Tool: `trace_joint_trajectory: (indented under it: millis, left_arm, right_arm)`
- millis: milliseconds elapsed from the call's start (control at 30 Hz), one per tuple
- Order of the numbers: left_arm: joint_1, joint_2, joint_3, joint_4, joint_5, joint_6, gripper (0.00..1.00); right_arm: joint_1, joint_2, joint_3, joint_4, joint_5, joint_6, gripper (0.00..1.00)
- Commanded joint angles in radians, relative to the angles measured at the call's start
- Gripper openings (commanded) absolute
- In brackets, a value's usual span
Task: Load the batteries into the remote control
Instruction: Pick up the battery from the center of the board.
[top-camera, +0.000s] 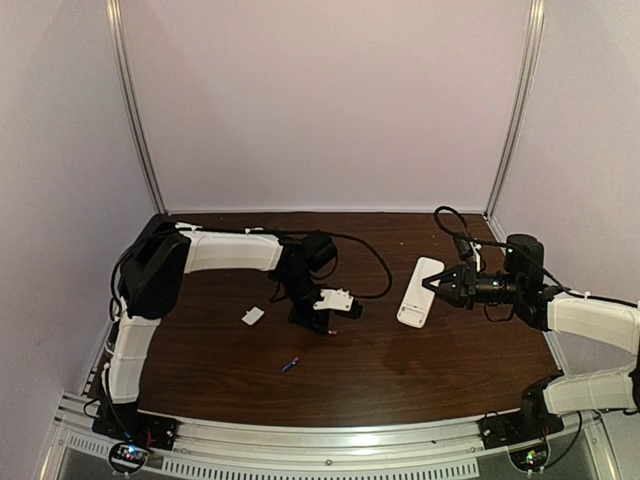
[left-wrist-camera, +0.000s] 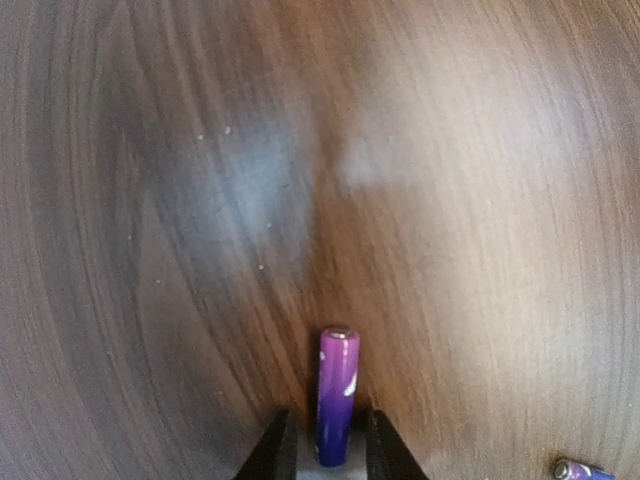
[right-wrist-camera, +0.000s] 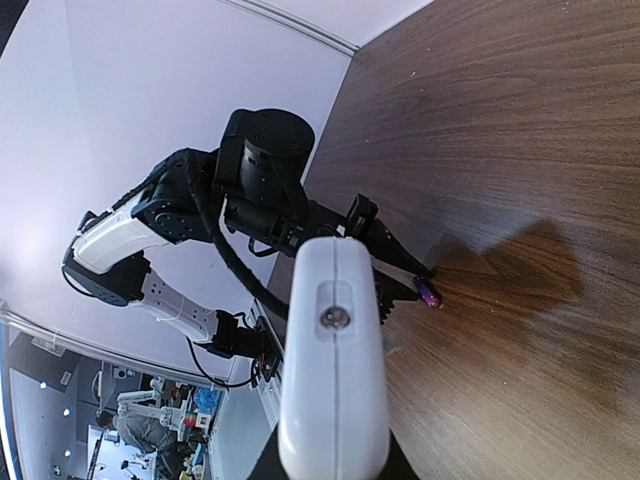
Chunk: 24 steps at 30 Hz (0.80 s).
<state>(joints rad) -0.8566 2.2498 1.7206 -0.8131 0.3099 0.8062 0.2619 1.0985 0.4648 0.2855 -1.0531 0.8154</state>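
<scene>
A purple-blue battery (left-wrist-camera: 337, 390) sticks out lengthwise from between the black fingers of my left gripper (left-wrist-camera: 330, 415), which is part open around it. The gripper (top-camera: 325, 322) points down at the middle of the table, and the battery's far end (right-wrist-camera: 428, 295) is at the wood. A second battery (top-camera: 290, 364) lies loose on the table in front of it, also seen at the edge of the left wrist view (left-wrist-camera: 580, 469). My right gripper (top-camera: 434, 285) is shut on the white remote control (top-camera: 420, 291) near its middle. The remote's rounded end (right-wrist-camera: 335, 360) faces the back wall.
A small flat white piece (top-camera: 253, 316) lies on the table left of the left gripper. Black cables (top-camera: 372, 268) loop behind the left wrist. Pale walls close the table at the back and sides. A metal rail (top-camera: 330, 440) runs along the near edge.
</scene>
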Motion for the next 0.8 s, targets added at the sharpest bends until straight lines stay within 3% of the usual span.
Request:
trace_joint_trajectory:
  millis: [0, 167, 467, 767]
  left_arm:
    - [-0.012, -0.037, -0.042, 0.014, -0.044, -0.049, 0.27]
    - [-0.028, -0.056, -0.069, 0.060, -0.060, -0.069, 0.24]
    - [-0.067, -0.189, -0.213, 0.196, -0.069, -0.158, 0.00]
    - [-0.202, -0.338, -0.170, 0.110, -0.324, -0.320, 0.00]
  right_arm:
    - [-0.007, -0.017, 0.014, 0.009, -0.013, -0.012, 0.00]
    - [-0.009, -0.023, 0.015, 0.001, -0.013, -0.016, 0.00]
    - [-0.013, -0.029, -0.008, -0.011, -0.002, -0.017, 0.00]
    - [0.060, -0.024, -0.071, 0.093, 0.093, 0.087, 0.00]
